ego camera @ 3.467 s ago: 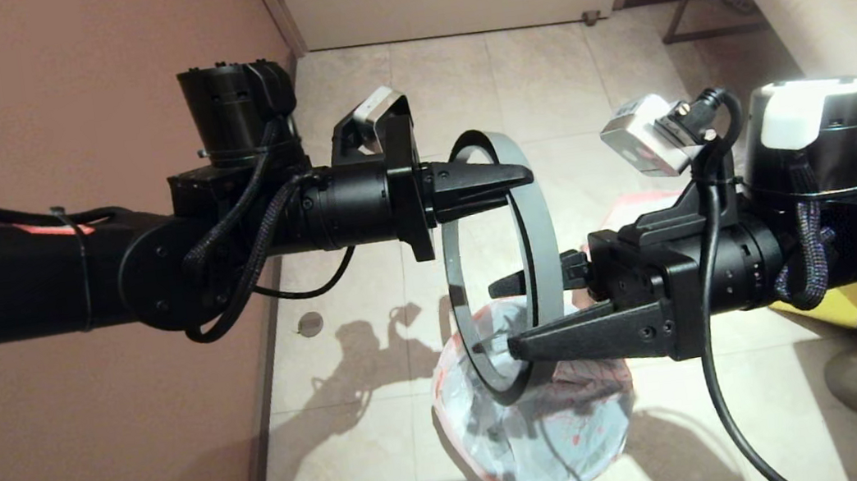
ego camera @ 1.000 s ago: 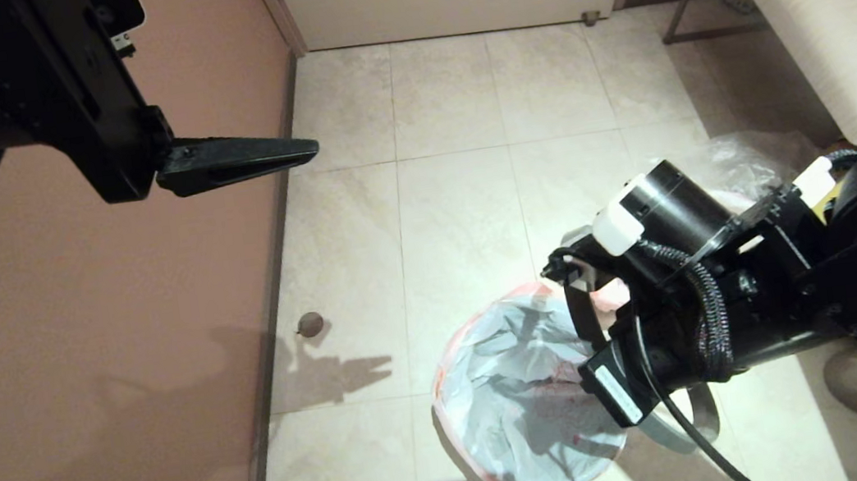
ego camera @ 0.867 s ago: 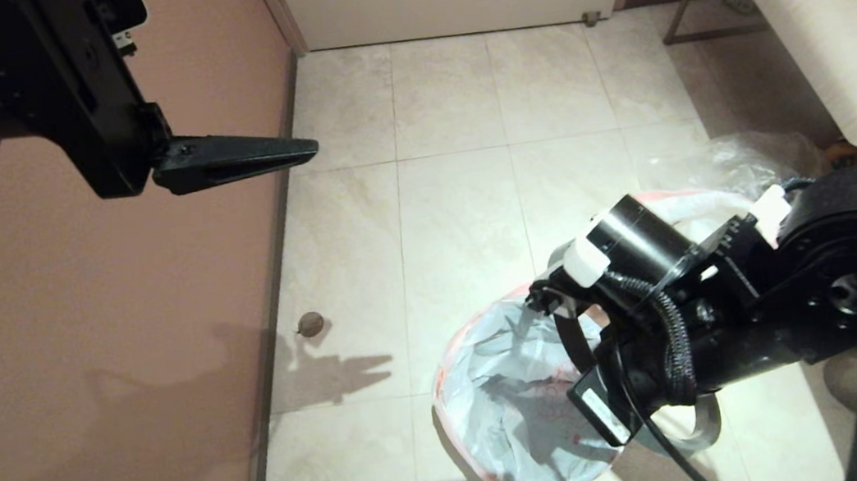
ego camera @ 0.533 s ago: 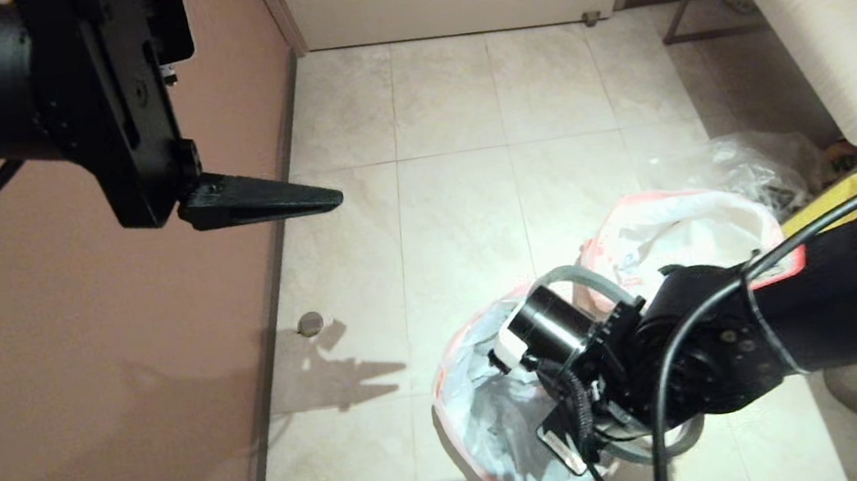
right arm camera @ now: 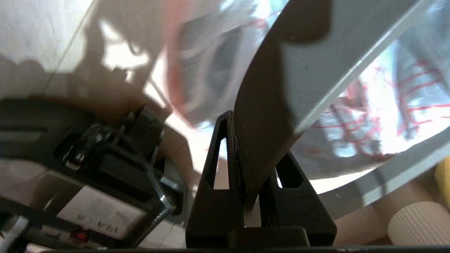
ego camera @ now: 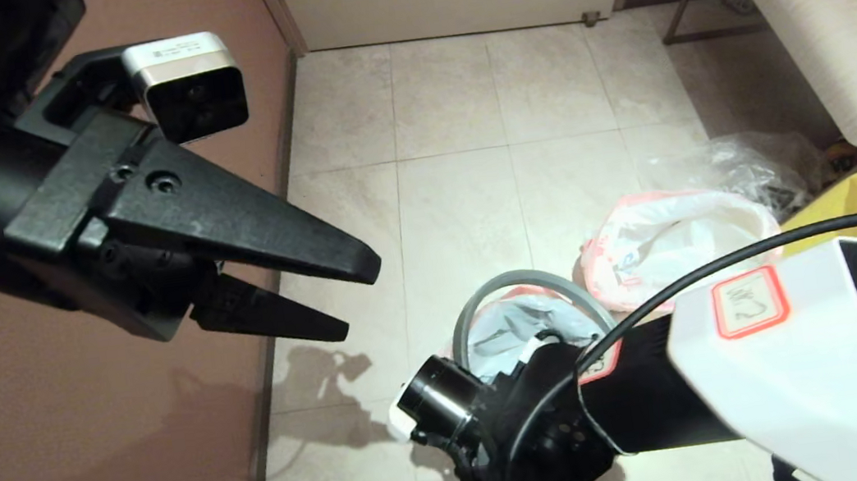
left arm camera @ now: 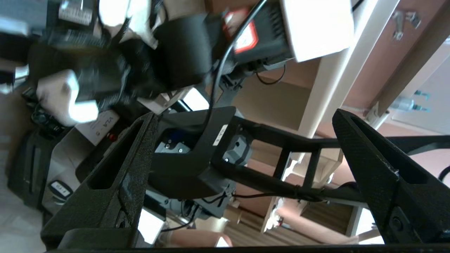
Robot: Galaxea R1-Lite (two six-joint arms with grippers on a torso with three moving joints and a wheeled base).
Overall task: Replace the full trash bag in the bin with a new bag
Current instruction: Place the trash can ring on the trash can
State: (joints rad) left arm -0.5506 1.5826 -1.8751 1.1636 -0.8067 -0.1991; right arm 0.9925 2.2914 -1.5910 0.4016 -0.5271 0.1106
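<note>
The bin [ego camera: 490, 330] stands on the floor [ego camera: 449, 147]. The full trash bag [ego camera: 673, 241] lies just right of the bin; a wall [ego camera: 88, 418] stands well left of it.

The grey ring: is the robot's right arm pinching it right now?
Yes, the right wrist view shows the right gripper shut on the grey ring, one jaw on each side.

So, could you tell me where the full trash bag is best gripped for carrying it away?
Probably by the full trash bag's gathered pink rim, coming from above: it lies slumped on the floor beside the bin, and the left gripper hangs open and free.
</note>
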